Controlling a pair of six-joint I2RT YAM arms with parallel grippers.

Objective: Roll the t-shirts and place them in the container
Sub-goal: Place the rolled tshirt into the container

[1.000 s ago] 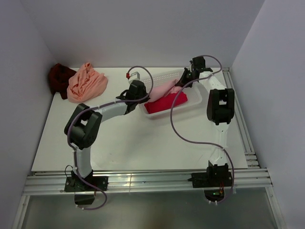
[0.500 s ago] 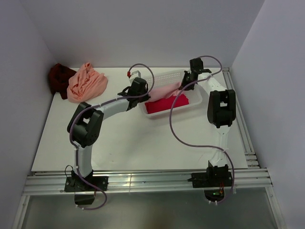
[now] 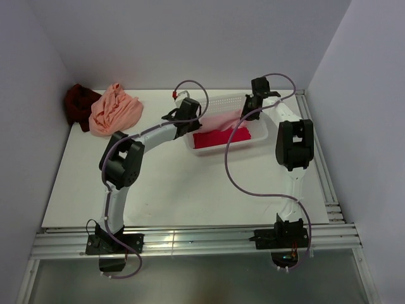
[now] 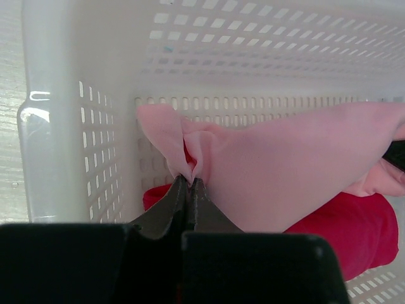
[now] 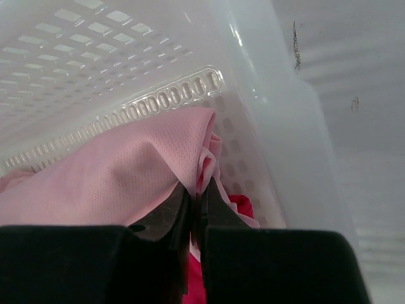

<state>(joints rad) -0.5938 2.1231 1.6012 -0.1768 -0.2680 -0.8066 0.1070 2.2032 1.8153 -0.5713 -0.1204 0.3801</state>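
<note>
While both arms reach into the white plastic basket [image 3: 218, 100], the light pink t-shirt [image 3: 218, 120] hangs stretched between them, inside the basket.

Left jaws are pinched tight on a fold at the shirt's left end, close to the basket's left wall [image 4: 63, 126], and right jaws are pinched tight on a fold at its right end, close to the right wall. Under the pink shirt lies a crimson-pink t-shirt [image 3: 224, 137] on the basket floor, partly covered by it. The basket's holey walls stand all around both shirts. A purple cable [image 3: 229, 161] from the right arm loops across the front of the basket. In the far left corner of the bench [image 3: 190, 183], well apart from the basket, sit a bunched peach-orange t-shirt [image 3: 114, 109] and a dark maroon t-shirt [image 3: 77, 104], touching each other. That makes four t-shirts, one basket, two arms and two purple cables.
</note>
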